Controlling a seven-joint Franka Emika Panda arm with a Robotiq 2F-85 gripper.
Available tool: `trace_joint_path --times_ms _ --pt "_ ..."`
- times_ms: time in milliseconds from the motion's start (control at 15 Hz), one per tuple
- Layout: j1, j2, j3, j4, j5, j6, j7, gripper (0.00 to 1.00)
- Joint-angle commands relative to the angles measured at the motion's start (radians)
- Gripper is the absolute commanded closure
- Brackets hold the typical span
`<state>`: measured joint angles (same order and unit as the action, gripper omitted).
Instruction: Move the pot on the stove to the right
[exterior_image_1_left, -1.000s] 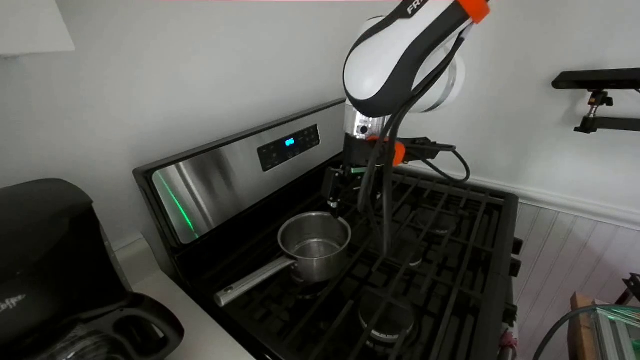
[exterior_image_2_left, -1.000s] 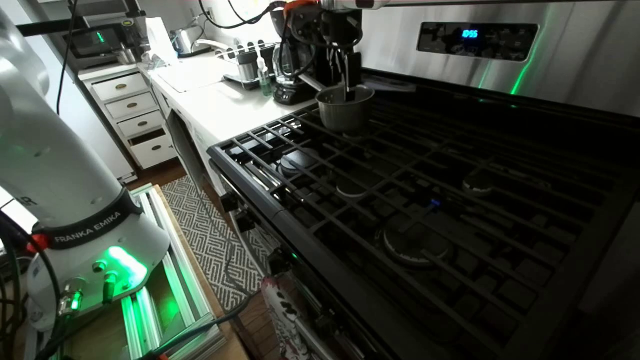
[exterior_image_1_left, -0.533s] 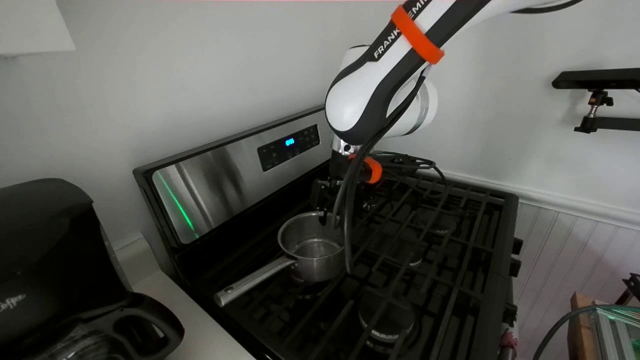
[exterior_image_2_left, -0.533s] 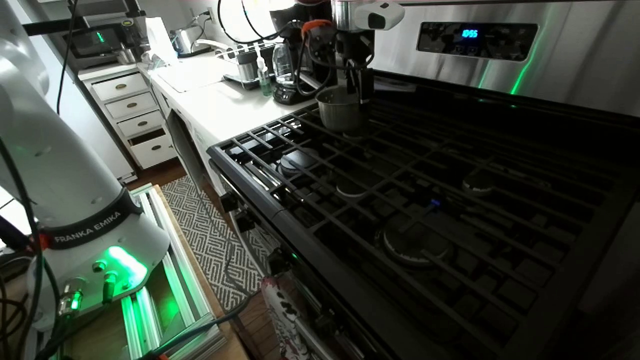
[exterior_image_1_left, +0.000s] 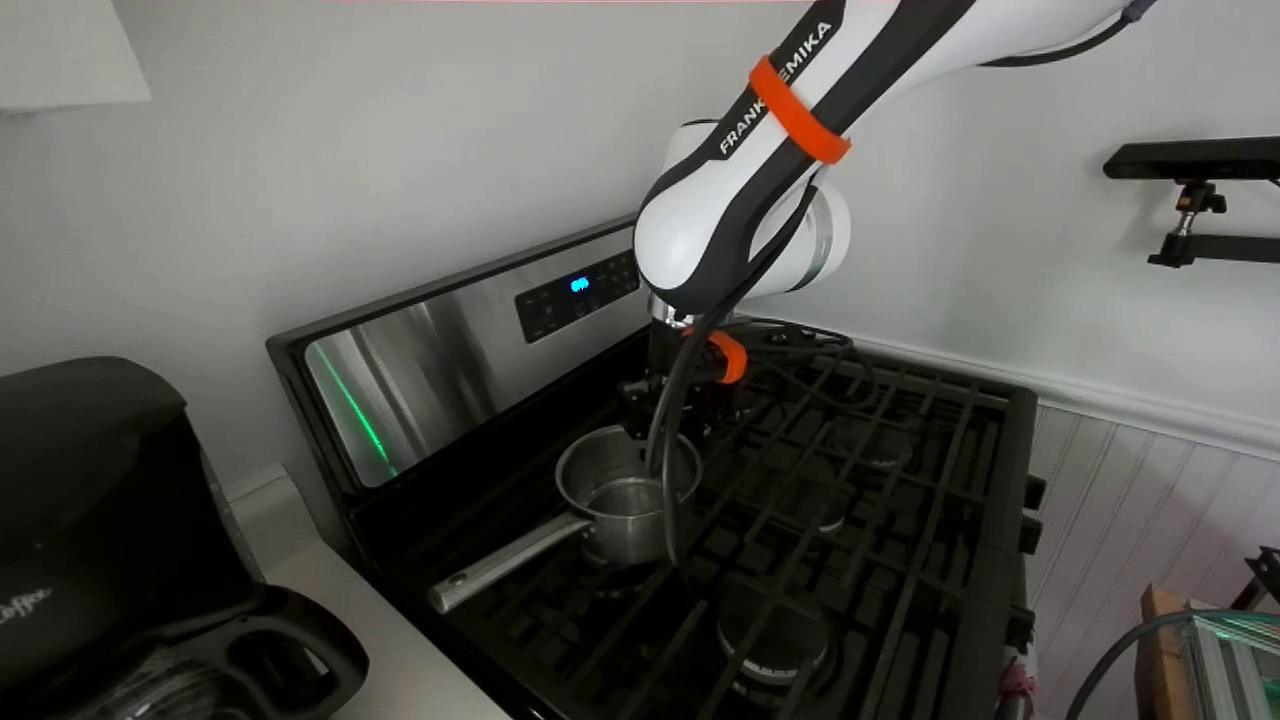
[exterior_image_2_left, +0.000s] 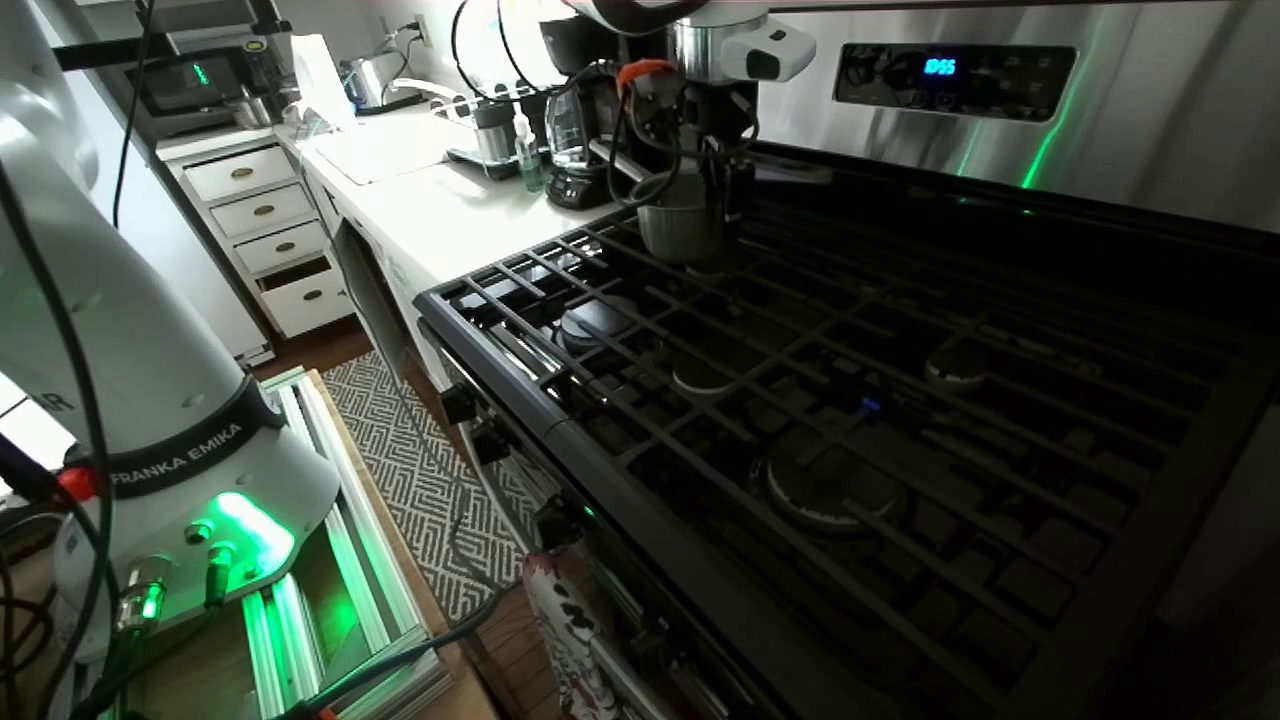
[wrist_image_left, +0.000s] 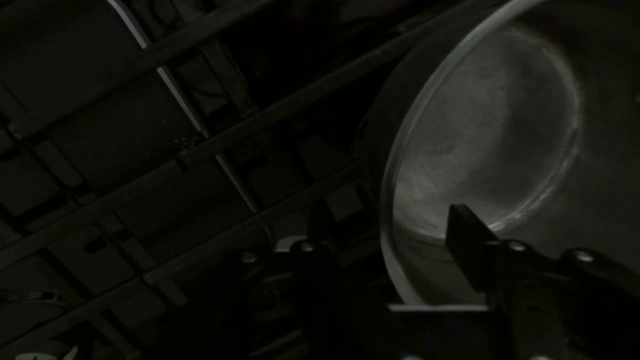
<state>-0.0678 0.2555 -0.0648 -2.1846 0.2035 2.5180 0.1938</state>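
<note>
The steel pot (exterior_image_1_left: 608, 525) stands upright on the grates of the black stove (exterior_image_1_left: 900, 570), over a back burner near the coffee maker. Its long handle (exterior_image_1_left: 510, 565) points toward the counter. The pot also shows in an exterior view (exterior_image_2_left: 675, 222) and large in the wrist view (wrist_image_left: 450, 150). My gripper (wrist_image_left: 387, 222) is open at the pot's rim. In the dark wrist view the rim runs between the fingers, with one finger over the inside and the other outside. I see no contact. In both exterior views the gripper (exterior_image_2_left: 725, 195) is partly hidden by cables or dark.
A black coffee maker (exterior_image_1_left: 100, 520) stands on the white counter (exterior_image_1_left: 375, 640) beside the stove. The stove's steel back panel (exterior_image_2_left: 790, 90) rises close behind the gripper. Arm cables (exterior_image_1_left: 668, 450) hang in front of the pot. Black burner caps (exterior_image_2_left: 830, 480) lie under the grates.
My gripper has moved down to the pot's rim, shifting left in an exterior view and right in the opposite one. The cables now hang in front of the pot. The pot has not moved.
</note>
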Motion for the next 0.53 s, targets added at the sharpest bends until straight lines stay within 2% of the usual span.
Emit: trace_joint_path --times_ms 0,267,333,467 --pt "-0.003 0.023 0.008 0.027 0.024 0.013 -0.003 0.66" --pt "-0.003 0.026 0.005 0.032 0.021 0.012 0.002 0.95" --pt "-0.004 0.027 0.004 0.034 0.022 0.011 0.003 0.99" --pt "-0.006 0.03 0.005 0.035 0.025 0.01 0.001 1.0"
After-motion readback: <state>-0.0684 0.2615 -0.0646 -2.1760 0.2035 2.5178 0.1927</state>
